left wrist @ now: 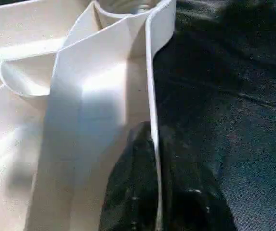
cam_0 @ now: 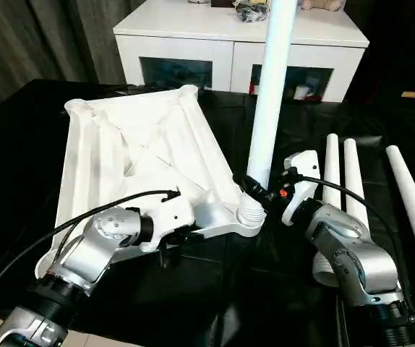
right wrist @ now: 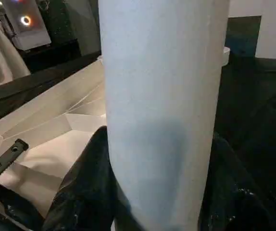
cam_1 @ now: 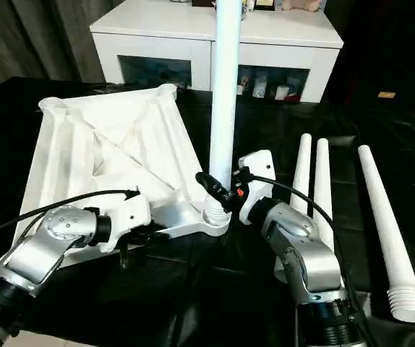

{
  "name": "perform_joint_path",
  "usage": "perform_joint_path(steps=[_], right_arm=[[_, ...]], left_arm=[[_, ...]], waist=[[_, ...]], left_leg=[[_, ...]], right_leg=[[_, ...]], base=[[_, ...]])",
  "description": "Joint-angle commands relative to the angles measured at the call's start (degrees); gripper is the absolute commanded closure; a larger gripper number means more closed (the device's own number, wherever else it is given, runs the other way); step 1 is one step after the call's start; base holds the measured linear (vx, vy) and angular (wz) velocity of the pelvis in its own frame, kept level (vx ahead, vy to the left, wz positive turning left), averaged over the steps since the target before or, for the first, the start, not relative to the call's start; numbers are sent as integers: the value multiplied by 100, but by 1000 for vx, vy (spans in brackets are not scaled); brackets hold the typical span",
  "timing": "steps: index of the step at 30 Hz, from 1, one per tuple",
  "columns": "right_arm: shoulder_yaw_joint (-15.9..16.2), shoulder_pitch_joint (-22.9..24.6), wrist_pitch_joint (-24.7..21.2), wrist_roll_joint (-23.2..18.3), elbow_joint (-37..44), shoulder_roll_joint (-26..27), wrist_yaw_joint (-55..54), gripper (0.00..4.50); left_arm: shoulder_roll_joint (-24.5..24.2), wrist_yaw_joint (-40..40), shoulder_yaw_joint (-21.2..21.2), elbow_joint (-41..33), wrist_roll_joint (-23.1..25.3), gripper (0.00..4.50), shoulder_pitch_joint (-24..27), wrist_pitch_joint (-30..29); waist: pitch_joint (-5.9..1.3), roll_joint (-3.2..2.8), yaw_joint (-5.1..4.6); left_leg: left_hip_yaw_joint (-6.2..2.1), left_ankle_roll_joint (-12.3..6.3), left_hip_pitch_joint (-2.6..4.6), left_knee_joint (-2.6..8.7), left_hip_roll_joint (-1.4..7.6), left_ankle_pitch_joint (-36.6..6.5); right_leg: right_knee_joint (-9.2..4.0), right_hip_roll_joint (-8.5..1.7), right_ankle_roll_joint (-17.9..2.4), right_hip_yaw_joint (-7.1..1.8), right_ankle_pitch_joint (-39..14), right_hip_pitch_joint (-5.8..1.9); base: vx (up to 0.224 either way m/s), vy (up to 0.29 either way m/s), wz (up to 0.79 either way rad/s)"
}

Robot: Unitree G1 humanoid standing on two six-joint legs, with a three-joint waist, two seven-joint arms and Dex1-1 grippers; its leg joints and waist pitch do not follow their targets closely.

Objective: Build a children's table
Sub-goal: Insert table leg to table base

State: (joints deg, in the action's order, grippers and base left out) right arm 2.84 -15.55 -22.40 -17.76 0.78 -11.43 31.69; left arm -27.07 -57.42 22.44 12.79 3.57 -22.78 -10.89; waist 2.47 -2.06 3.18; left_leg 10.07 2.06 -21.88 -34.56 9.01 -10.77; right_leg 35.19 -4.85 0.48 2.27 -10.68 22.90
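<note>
A: Where was the white plastic rectangular tabletop (cam_0: 135, 152)?

B: Ribbed underside up on the black-covered surface (cam_0: 19, 130); one long tapered white tube leg (cam_0: 271, 94) stood upright at its near round corner socket (cam_0: 249, 211); three more white tube legs (cam_1: 388, 224) lay to the right.

A: And the grippers?

B: The right gripper (cam_0: 257, 191) pinched the upright leg near its base; the left gripper (left wrist: 153, 192) was pressed together on the tabletop's near edge wall; a white cabinet (cam_0: 240, 43) with glass-fronted shelves stood behind.
</note>
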Motion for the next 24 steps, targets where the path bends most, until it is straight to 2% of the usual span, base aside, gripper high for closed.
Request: perform_joint_path(steps=[1,7,14,18,24], right_arm=[[63,-69,-29,-20,12,-3,40,266],[162,-87,-268,-30,-27,-98,162,266],[157,-166,-315,52,-183,-220,184,266],[40,-272,-298,55,-423,-239,132,266],[27,-292,-360,-13,-762,-292,242,266]], left_arm=[[-16,23,100,235,142,446,4,-29],[127,15,85,309,50,450,-73,13],[147,-102,106,246,7,450,-127,-30],[117,-235,94,156,-63,450,-133,3],[116,-368,79,31,-146,450,-134,-26]], waist=[[-315,-8,2],[-304,19,8],[-313,23,13],[-331,1,18],[-340,9,23]], left_leg=[[-145,150,126,518,354,-1771],[-150,153,125,525,356,-1846],[-142,149,117,521,356,-1735],[-137,110,113,506,353,-1586],[-127,42,106,495,355,-1456]], right_leg=[[-429,-337,-1162,-230,-1294,-186],[-458,-346,-1090,-236,-1556,-175],[-452,-347,-1094,-235,-1491,-173],[-428,-341,-1172,-228,-1220,-182],[-402,-337,-1273,-219,-929,-207]], base=[[0,0,0],[0,0,0],[0,0,0],[0,0,0],[0,0,0]])
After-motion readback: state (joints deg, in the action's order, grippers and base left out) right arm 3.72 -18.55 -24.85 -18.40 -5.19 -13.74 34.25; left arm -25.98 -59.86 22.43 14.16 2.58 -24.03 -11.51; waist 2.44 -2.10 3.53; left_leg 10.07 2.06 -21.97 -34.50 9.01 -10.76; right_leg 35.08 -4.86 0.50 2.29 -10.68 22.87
